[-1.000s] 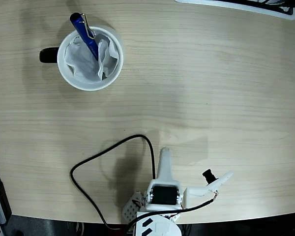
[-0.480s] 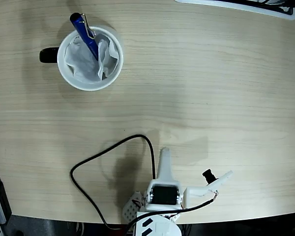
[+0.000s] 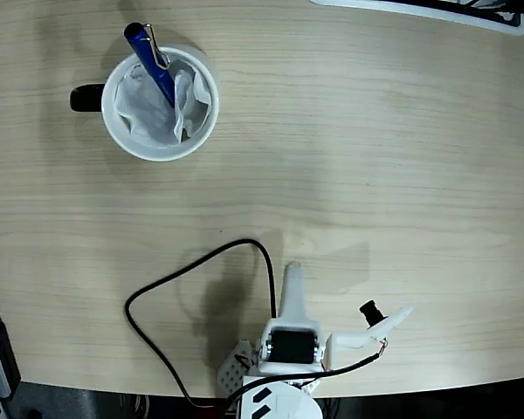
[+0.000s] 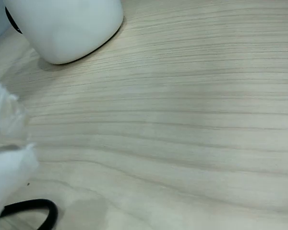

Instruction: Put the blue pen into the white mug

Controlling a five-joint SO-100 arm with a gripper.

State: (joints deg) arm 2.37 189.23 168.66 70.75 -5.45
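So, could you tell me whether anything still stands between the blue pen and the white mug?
Nothing visible does. The blue pen already stands tilted inside the white mug, its clip end poking over the rim. The gripper is far away at the table's near edge.

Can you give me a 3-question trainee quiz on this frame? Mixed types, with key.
1. True or false: the blue pen lies flat on the table beside the white mug.
2. Multiple choice: in the fixed view, the mug's black handle points toward A) the left edge, B) the right edge, C) the bottom edge.
3. Short answer: where is the gripper relative to the mug, and is it holding anything?

Key
1. False. The pen stands tilted inside the mug, its clip end sticking out over the top-left rim, against crumpled white paper.
2. A.
3. At the bottom edge of the fixed view, far from the mug, near a black cable; shut and empty.
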